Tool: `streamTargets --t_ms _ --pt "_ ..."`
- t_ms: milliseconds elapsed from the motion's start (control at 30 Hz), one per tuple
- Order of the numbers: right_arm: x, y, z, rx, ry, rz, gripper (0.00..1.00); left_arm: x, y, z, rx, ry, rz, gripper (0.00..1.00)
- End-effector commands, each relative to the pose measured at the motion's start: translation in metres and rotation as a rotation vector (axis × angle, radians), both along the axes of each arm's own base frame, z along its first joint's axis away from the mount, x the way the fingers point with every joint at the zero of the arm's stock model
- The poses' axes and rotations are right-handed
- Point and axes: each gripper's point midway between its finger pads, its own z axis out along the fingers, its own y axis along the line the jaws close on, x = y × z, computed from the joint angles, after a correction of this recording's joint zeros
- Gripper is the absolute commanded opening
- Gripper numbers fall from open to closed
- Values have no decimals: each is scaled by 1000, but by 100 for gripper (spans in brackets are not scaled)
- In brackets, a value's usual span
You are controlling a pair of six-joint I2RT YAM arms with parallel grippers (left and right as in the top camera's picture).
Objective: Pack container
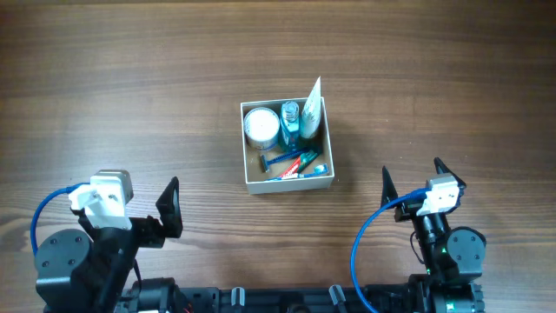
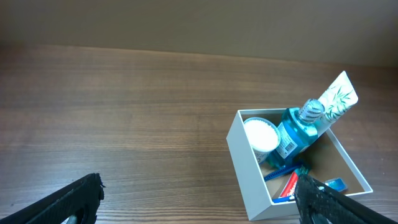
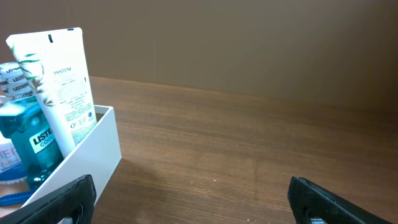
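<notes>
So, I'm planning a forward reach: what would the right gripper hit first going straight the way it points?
Likely only bare table; the right gripper points past the container, which sits to its left. Depth is unclear.

left arm (image 1: 78, 261) and right arm (image 1: 456, 248) folded low; left claw (image 2: 199, 182) and right claw (image 1: 412, 174) gape wide.
</notes>
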Motion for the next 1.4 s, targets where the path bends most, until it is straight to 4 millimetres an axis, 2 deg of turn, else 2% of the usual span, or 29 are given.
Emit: streamTargets --t_ms 0,300,500,567,767,1000,1133,1167,1367 --pt "-1 2 7 -5 -27 15 100 -1 -2 -1 -19 -1 -7 100" --pt "-1 2 7 -5 -27 15 100 -1 0 -3 -2 4 1 100" --pt "-1 2 7 -5 -26 15 100 -14 -7 -37 5 65 -34 100" --pt "-1 2 7 -5 -26 15 100 -9 -10 -50 9 14 -54 100" --pt "-1 2 7 -5 -26 15 100 31 -12 -68 12 -306 -56 100" --pt "-1 2 7 -5 -26 15 100 51 -1 -70 42 -523 11 100" --pt "-1 2 7 -5 -26 15 100 55 -2 -85 95 -536 1 100" --pt "-1 2 7 -5 -26 15 100 57 -2 -96 93 -500 -2 100" --pt "-1 2 7 -5 -26 15 100 56 -7 -131 90 -356 -36 100"
